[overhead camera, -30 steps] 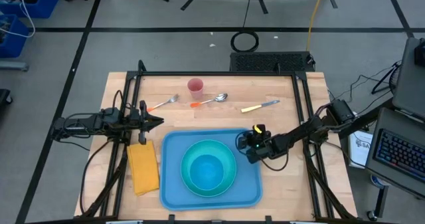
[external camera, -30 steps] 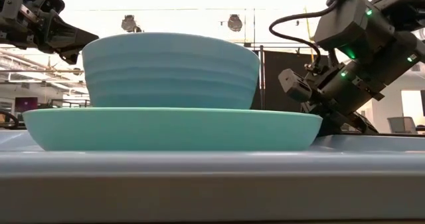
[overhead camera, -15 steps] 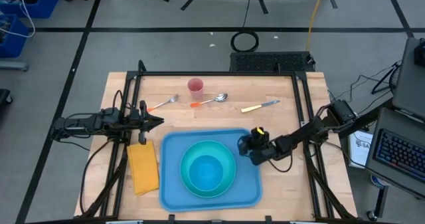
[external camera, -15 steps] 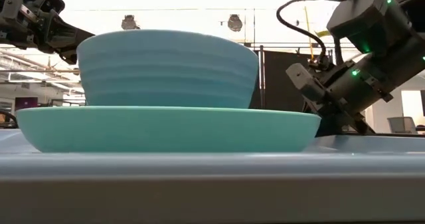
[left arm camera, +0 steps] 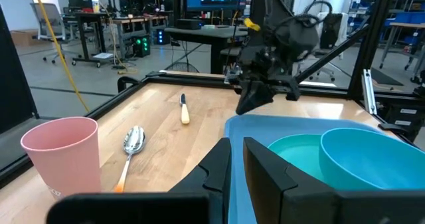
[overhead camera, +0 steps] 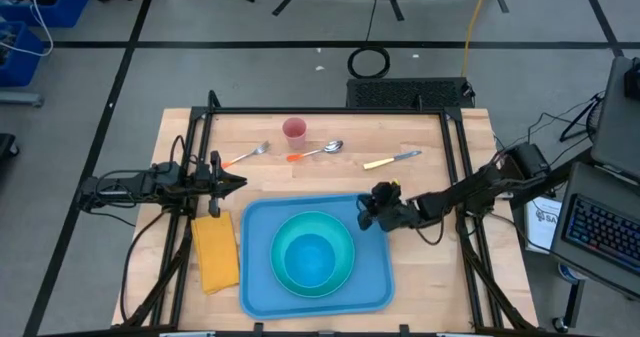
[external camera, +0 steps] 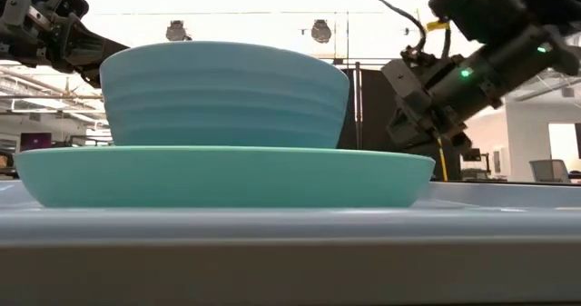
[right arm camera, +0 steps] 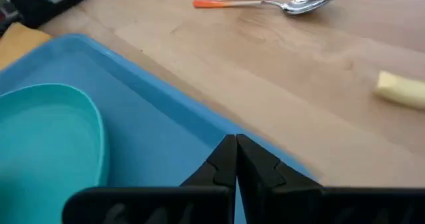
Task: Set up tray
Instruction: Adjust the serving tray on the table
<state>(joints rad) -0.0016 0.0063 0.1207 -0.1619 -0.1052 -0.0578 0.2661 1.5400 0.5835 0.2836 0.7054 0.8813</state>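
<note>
The blue tray point(overhead camera: 262, 277) lies flat on the wooden table near its front edge. On it rests a teal plate point(overhead camera: 340, 227) with a teal bowl point(overhead camera: 312, 259) standing in it. My right gripper point(overhead camera: 364, 213) hangs shut a little above the tray's far right corner point(right arm camera: 199, 117), slanting down toward the table's left, touching nothing. In the left wrist view it point(left arm camera: 244, 106) shows clear above the rim. My left gripper point(overhead camera: 243, 184) waits level at the table's left side, its fingers point(left arm camera: 222, 161) a narrow gap apart with nothing between them.
A yellow napkin point(overhead camera: 216, 253) lies left of the tray. Along the far half of the table lie a fork point(overhead camera: 245, 156), a pink cup point(overhead camera: 294, 130), a spoon point(overhead camera: 317, 152) and a yellow-handled knife point(overhead camera: 390, 160). Black frame rails run along the table's edges.
My right gripper has risen from low over the tray's far right corner, rolling about its own line and tipping less steeply, and stays shut. In the low view the plate and bowl have shifted a little toward the table's left.
</note>
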